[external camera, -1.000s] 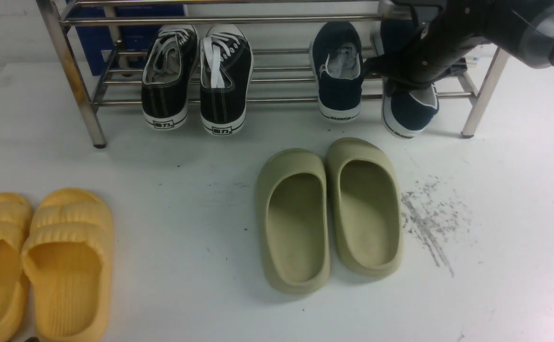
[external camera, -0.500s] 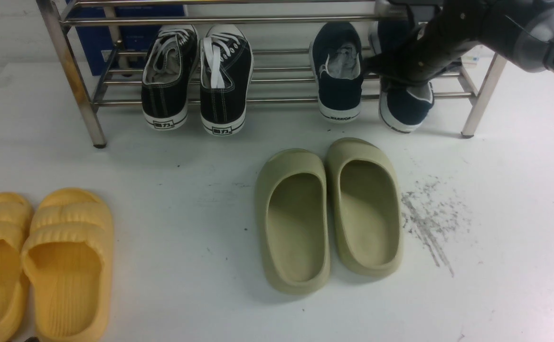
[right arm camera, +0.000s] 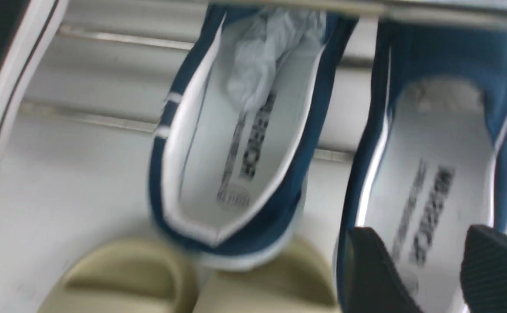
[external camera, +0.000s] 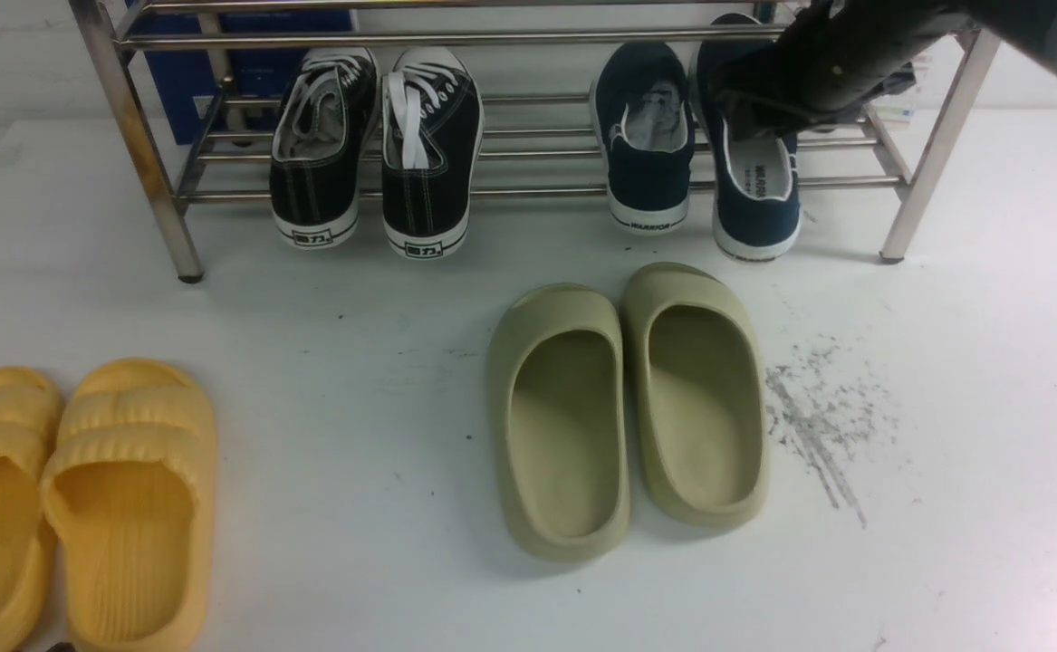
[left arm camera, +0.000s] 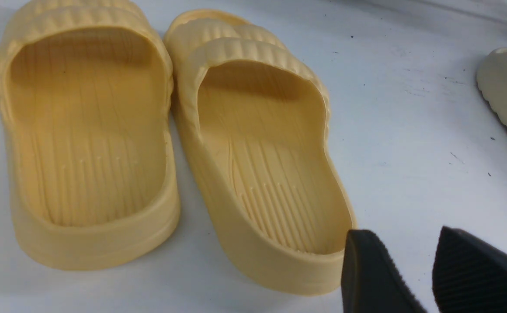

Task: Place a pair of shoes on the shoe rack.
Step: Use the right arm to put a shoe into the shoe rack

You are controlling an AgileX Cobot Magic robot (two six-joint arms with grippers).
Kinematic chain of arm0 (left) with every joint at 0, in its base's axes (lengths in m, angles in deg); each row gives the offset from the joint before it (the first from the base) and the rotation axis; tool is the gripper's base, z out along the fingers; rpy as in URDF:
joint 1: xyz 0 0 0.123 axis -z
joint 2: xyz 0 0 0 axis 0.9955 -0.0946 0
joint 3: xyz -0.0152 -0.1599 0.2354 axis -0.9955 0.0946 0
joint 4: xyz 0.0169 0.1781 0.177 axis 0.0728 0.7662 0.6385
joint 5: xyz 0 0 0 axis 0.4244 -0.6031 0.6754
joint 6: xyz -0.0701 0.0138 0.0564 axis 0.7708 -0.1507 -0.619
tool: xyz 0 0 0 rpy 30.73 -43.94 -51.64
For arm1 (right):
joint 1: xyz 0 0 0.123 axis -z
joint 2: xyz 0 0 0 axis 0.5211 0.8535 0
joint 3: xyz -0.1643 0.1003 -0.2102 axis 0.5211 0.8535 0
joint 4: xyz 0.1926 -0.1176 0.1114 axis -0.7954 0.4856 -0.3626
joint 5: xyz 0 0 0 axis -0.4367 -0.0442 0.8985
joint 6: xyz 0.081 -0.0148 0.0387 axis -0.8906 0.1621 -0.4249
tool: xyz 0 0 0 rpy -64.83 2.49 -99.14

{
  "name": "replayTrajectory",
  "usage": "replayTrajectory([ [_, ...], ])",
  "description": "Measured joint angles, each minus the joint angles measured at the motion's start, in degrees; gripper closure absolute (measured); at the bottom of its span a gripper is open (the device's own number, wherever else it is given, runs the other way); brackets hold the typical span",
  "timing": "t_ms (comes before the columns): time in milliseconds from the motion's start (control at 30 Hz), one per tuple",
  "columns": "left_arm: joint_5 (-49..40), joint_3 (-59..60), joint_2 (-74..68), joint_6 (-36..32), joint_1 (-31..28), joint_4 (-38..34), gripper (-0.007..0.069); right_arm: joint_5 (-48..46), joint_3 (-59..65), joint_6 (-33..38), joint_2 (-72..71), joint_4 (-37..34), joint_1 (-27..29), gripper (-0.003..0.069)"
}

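**Front view.** Shows the right pincer [external camera: 750,113] in front of the upper bar of the shoe rack [external camera: 492,38], directly over the mouth of the right-hand navy shoe [external camera: 757,217]. Puts the other navy shoe [external camera: 646,177] just beside the pincer, toward the left arm, and the black lace-up sneakers [external camera: 374,154] well apart from it on the same shelf. Places both navy heels out past the front bar, with the olive slides [external camera: 628,407] on the table [external camera: 356,308] near and below the pincer, and the yellow slides [external camera: 84,507] far off.

**Left wrist view.** Shows the left pincer [left arm camera: 422,278] apart, clamped on nothing, just beside the yellow slides. No task shoe here.

**Right wrist view.** Shows the jaws apart with bare insole between them and nothing visibly pinched. Too blurred to judge whether the fingertips [right arm camera: 366,269] touch the collar.

**Risk, as a judgement.** Could snag the collar on the way out and drag the overhanging shoe down onto the olive slides. Could also knock the upper bar, close behind the arm.

**Contents.** Counts four shoes on the rack's lower shelf. Finds crumpled white paper [right arm camera: 275,48] inside the shoe beside the pincer, and none seen in the one beneath it.
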Motion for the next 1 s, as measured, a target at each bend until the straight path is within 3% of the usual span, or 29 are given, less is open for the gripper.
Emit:
replayTrajectory([
  [100, 0.0, 0.0, 0.0, 0.0, 0.0, 0.0, 0.0386, -8.0, 0.0, 0.0, -2.7, -0.2, 0.0, 0.0349],
  [200, 0.0, 0.0, 0.0, 0.0, 0.0, 0.0, 0.0386, -14.9, 0.0, 0.4, -5.1, -0.3, 0.0, 0.0414],
  [300, 0.0, 0.0, 0.0, 0.0, 0.0, 0.0, 0.0386, -15.9, 0.3, 0.4, -5.7, -0.1, 0.0, 0.0498],
  [333, 0.0, 0.0, 0.0, 0.0, 0.0, 0.0, 0.0386, -16.0, 1.4, 0.4, -5.8, -0.1, 0.0, 0.0573],
  [400, 0.0, 0.0, 0.0, 0.0, 0.0, 0.0, 0.0386, -16.1, 3.9, 0.4, -5.8, -0.1, 0.0, 0.0649],
  [567, 0.0, 0.0, 0.0, 0.0, 0.0, 0.0, 0.0386, -15.3, 11.9, 0.4, -5.7, -0.1, 0.0, 0.0662],
  [1000, 0.0, 0.0, 0.0, 0.0, 0.0, 0.0, 0.0386, 7.8, 17.7, 2.7, -1.8, 1.0, 0.0, 0.0662],
])
